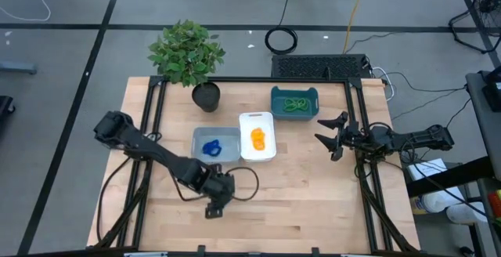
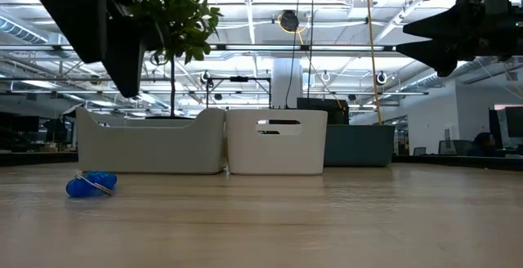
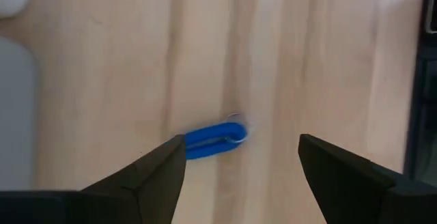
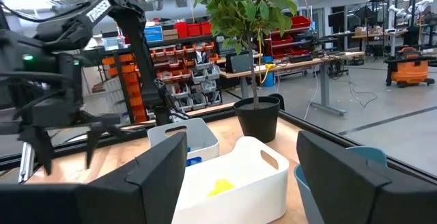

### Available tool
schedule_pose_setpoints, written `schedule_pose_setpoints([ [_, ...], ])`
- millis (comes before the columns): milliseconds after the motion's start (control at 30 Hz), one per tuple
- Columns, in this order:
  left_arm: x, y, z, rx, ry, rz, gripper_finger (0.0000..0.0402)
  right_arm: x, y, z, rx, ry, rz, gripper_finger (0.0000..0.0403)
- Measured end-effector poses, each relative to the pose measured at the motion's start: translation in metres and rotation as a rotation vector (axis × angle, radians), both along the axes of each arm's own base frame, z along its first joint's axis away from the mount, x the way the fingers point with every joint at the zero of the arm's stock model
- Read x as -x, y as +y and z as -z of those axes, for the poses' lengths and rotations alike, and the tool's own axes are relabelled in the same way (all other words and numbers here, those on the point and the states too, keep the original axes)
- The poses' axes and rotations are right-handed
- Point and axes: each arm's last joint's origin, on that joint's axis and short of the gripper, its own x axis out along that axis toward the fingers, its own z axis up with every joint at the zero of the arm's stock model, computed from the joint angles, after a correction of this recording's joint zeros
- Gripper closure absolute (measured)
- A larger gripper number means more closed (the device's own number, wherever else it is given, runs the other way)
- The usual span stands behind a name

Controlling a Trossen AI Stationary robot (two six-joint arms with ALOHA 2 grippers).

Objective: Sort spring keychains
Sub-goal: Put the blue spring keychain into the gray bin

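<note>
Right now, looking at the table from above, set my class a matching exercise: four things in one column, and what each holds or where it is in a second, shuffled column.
Things:
1. grey tray
2. white tray
3. teal tray
4. left gripper

Contents or place:
A. green spring keychains
B. open above a lone blue keychain on the bare wood
C. blue spring keychains
D. orange spring keychains

Pairs: 1-C, 2-D, 3-A, 4-B

My left arm stretched diagonally forward, wrist bent down, left gripper (image 3: 240, 161) low over table, fingers spread apart. My right gripper (image 1: 330, 137) raised, pointing inward, fingers apart, holding nothing.
</note>
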Motion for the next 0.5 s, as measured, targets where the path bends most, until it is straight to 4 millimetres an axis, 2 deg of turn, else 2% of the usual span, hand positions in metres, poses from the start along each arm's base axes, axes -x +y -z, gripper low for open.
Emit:
schedule_pose_setpoints([
  [200, -0.009, -0.024, 0.002, 0.009, 0.046, -0.024, 0.0127, 0.000, 0.000, 0.000, 0.000, 0.000, 0.000, 0.0140],
  [367, -0.009, -0.031, 0.009, -0.030, 0.130, -0.067, 0.0136, 0.000, 0.000, 0.000, 0.000, 0.000, 0.000, 0.0140],
  [500, -0.008, -0.033, 0.008, -0.088, 0.095, 0.044, 0.0149, 0.000, 0.000, 0.000, 0.000, 0.000, 0.000, 0.0140],
])
